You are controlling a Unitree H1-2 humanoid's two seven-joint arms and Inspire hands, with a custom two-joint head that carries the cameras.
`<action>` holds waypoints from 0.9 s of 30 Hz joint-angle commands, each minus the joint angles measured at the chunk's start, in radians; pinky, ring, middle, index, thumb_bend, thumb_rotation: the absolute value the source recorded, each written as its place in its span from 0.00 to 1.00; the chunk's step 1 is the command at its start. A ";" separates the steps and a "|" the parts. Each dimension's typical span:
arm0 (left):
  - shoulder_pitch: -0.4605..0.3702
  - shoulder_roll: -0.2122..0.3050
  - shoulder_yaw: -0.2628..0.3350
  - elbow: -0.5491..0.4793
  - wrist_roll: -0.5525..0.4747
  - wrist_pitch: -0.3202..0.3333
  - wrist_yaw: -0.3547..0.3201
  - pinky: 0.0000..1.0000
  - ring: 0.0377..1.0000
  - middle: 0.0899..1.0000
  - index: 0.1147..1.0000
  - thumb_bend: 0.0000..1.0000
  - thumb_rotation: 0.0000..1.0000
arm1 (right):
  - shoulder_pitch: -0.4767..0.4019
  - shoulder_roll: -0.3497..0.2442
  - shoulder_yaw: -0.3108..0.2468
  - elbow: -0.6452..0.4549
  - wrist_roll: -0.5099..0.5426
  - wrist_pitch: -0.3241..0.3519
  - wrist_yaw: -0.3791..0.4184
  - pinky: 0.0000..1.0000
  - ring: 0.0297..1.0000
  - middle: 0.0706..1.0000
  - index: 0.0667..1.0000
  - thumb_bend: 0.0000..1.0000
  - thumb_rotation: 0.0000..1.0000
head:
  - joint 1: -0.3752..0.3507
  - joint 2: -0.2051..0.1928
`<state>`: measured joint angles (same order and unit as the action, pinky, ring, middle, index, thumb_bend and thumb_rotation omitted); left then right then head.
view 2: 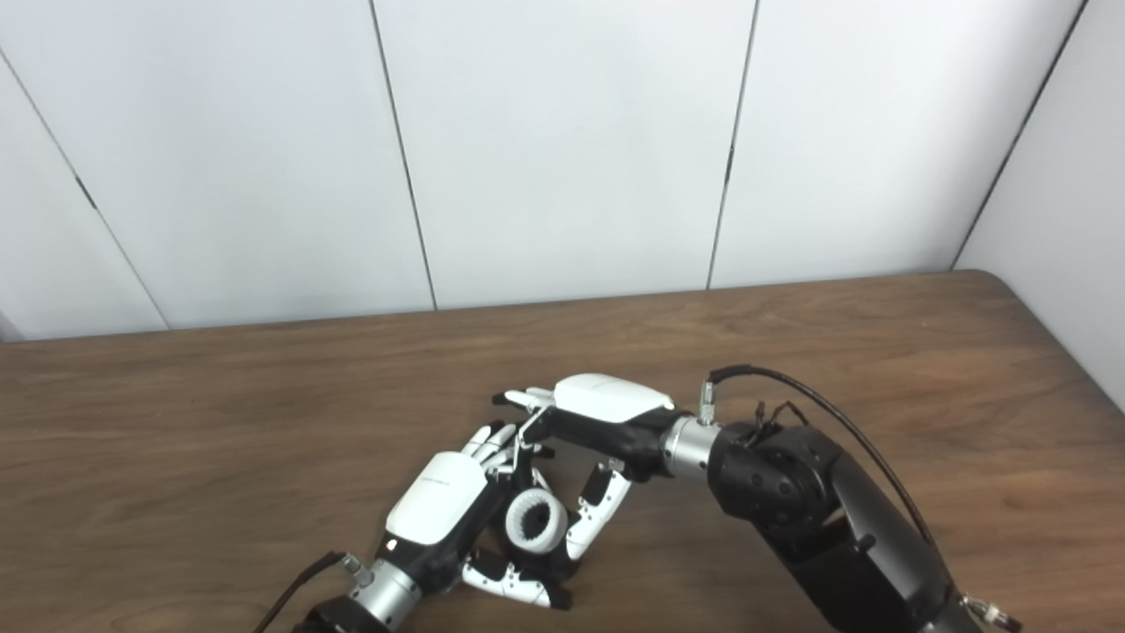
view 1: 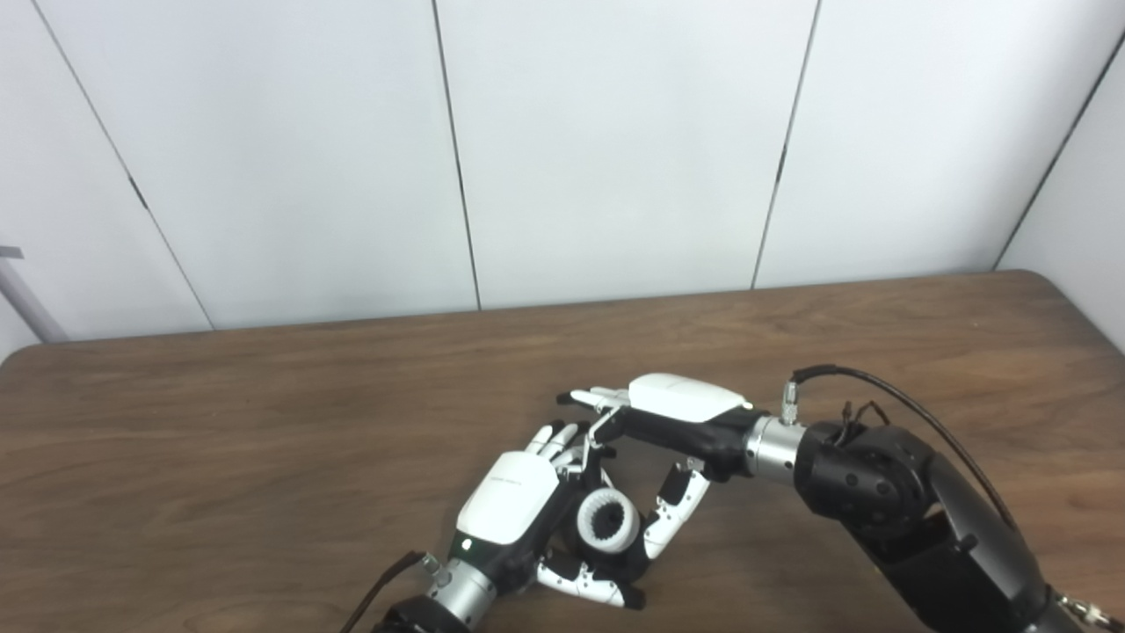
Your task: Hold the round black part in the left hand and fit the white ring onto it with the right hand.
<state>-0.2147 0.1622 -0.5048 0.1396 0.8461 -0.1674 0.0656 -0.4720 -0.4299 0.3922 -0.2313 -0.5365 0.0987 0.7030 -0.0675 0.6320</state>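
My left hand [view 1: 512, 503] is low at the table's front middle, fingers curled around the round black part [view 1: 606, 524]. Some of that part shows: its black body below and to the right of the white ring, and dark toothed material inside the ring [view 1: 587, 519], which sits on it between the left fingers and thumb. My right hand [view 1: 675, 410] hovers just behind and right of it, palm down, fingers stretched left over the left fingertips. Its thumb [view 1: 671, 513] hangs down beside the ring's right edge; I cannot tell whether it touches. Nothing is gripped in the right hand.
The brown wooden table [view 1: 264, 440] runs wide to the left, right and back. White wall panels [view 1: 615, 149] stand behind its far edge. A black cable [view 1: 888, 396] loops above my right wrist.
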 commanded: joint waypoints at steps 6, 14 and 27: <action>0.077 0.012 -0.023 0.051 -0.007 -0.005 -0.005 1.00 0.97 0.84 0.41 0.52 0.05 | -0.040 -0.012 -0.018 -0.027 0.001 0.007 -0.002 0.99 1.00 1.00 0.98 1.00 0.27 | -0.005 0.001; 0.073 0.014 -0.025 0.062 -0.008 -0.006 -0.004 1.00 0.97 0.84 0.41 0.52 0.05 | -0.031 -0.002 -0.049 -0.033 0.001 0.013 -0.037 1.00 1.00 1.00 0.97 1.00 0.62 | -0.007 -0.004; 0.075 0.013 -0.026 0.055 -0.008 -0.001 -0.011 1.00 0.98 0.84 0.41 0.52 0.05 | -0.016 0.004 -0.056 -0.050 -0.023 0.038 -0.049 1.00 1.00 1.00 0.99 0.74 0.92 | -0.005 -0.005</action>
<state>-0.2151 0.1634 -0.5053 0.1397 0.8338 -0.1670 0.0606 -0.4658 -0.4293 0.3546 -0.2441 -0.5587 0.1369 0.6853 -0.0721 0.6259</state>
